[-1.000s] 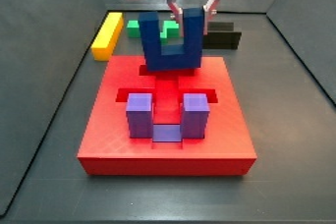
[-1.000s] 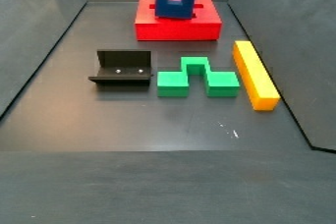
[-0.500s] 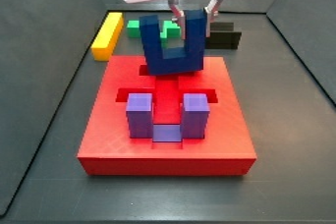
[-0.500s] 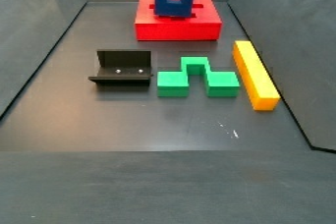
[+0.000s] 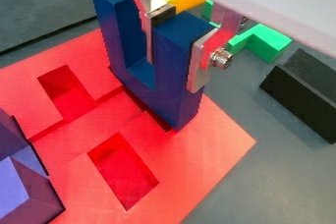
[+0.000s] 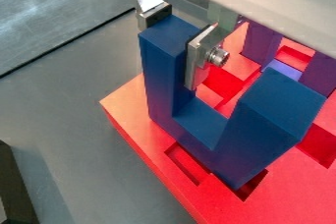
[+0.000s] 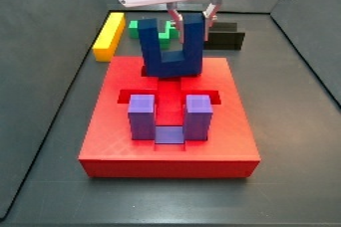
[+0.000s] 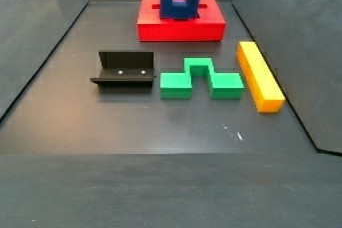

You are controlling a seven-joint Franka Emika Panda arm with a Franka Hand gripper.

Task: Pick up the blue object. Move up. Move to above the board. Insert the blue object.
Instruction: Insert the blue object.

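Dark blue and glossy, the blue object (image 7: 174,50) sits lower than half a second ago, its base now down at the far end of the board (image 7: 167,146), prongs upright. The gripper (image 5: 182,33) has come down with it, one silver finger (image 6: 201,59) flat against a prong, clamped on it. The purple block (image 7: 170,117), green block (image 8: 202,78), yellow bar (image 8: 259,74) and fixture (image 8: 122,71) have not moved.
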